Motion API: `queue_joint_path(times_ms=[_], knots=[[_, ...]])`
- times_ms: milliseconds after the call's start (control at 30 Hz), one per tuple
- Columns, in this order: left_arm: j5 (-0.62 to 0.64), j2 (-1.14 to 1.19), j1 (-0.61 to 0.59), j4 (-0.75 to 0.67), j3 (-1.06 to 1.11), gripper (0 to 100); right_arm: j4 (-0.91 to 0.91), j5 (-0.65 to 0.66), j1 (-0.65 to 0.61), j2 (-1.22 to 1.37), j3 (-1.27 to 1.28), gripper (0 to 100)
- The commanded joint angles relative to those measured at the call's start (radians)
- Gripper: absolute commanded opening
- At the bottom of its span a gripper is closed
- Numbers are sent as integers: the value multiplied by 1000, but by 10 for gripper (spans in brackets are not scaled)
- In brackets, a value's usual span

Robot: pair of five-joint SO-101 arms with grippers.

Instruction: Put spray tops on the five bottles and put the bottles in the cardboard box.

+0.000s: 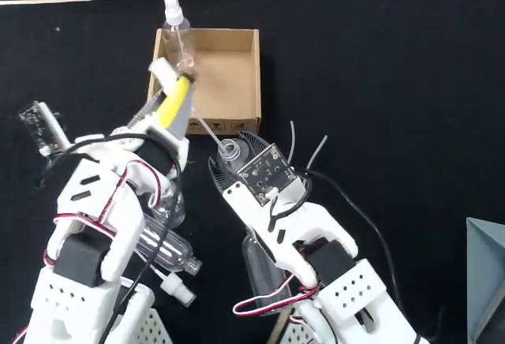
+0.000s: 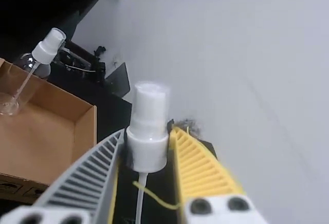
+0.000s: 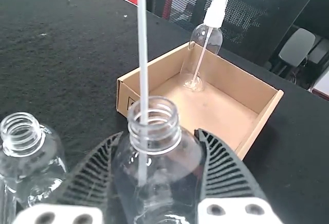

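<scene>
Now: L claw (image 2: pixel 147 137) clamped on spray top (image 2: pixel 148 112), held above near-left edge of cardboard box (image 1: pixel 237 84). Top's dip tube (image 3: pixel 142 54) runs down into neck of open bottle (image 3: pixel 154 167), gripped by R claw (image 3: pixel 160 136) just in front of box. Capped bottle (image 1: pixel 175 32) stands in box's far-left corner. Uncapped bottle (image 1: pixel 170 251) lies on tabletop (image 1: pixel 394 84) by L arm.
</scene>
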Motion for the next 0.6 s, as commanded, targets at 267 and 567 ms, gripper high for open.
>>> queue_joint_path(times_ms=[267,567], knots=[[-152,-18,127,-28,39,29,-28,3,-20,-30,-10,96],[-176,-18,139,-23,39,29,-25,6,-20,-30,-10,96]])
